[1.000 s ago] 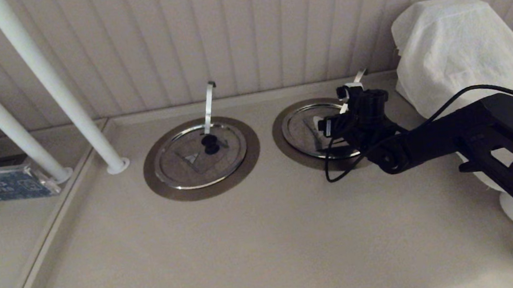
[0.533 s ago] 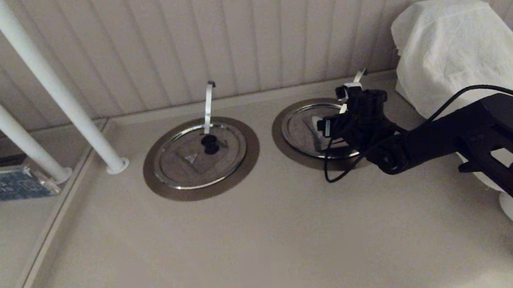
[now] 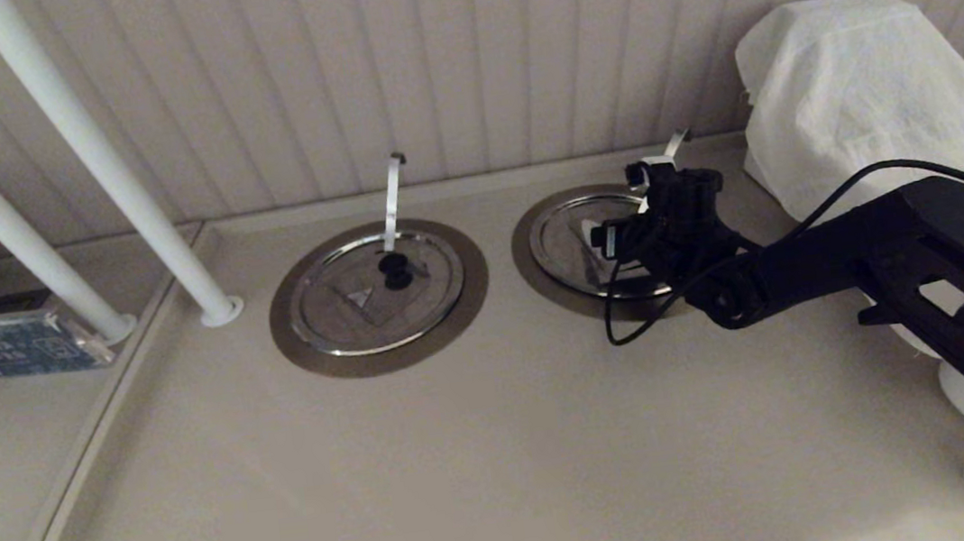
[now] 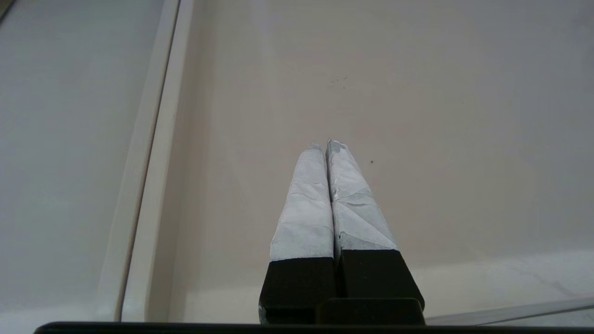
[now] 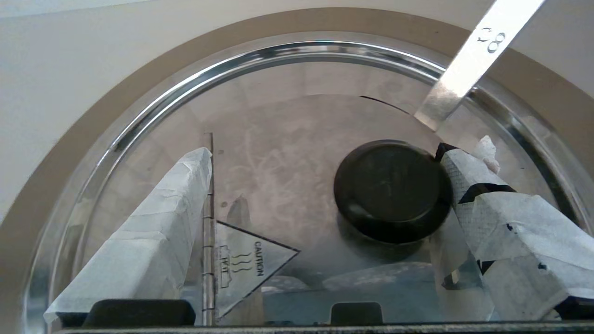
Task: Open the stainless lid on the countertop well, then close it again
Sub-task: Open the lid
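Both wells (image 3: pixel 537 278) under flat lids (image 3: pixel 565 238).

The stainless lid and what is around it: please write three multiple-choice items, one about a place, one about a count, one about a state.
1. Where is the right gripper?
A. over the stainless lid
B. over the twin lid
C. at the white cloth

2. How many round lids sit in the countertop?
A. one
B. two
C. three

3. How are the right gripper's fingers?
A. shut on the black knob
B. shut on the steel strip
C. open, one beside the knob

Answers: 1 A, the right wrist view shows that lid below; 2 B, the head view shows two; 3 C, a wide gap separates them.
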Available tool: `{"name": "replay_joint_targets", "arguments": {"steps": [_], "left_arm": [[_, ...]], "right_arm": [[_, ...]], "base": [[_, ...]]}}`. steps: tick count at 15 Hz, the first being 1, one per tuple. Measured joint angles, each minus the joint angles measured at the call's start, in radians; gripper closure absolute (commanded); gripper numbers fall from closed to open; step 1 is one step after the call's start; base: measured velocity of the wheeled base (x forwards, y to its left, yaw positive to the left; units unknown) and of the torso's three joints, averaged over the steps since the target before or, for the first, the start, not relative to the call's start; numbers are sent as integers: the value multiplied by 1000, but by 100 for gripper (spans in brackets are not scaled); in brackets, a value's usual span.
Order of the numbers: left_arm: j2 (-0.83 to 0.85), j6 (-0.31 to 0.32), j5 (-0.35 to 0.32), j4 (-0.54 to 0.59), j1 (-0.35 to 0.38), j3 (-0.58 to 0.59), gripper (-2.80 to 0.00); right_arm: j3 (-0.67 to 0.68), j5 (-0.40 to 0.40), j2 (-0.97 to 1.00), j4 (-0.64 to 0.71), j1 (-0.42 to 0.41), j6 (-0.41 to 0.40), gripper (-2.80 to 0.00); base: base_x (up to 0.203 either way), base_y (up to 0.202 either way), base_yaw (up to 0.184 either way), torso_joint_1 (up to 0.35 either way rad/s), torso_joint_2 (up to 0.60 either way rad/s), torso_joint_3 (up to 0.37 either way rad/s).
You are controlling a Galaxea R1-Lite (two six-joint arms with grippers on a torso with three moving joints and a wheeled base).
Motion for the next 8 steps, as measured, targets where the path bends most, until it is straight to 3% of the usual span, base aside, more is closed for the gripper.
{"name": "replay_joint_targets", "arguments": {"steps": [8], "left_arm": [[0,0,0,0,0,0,0]], "right_arm": [[-13,4,0,4,4,36,-280]], "base": [[0,0,0,0,0,0]]}}
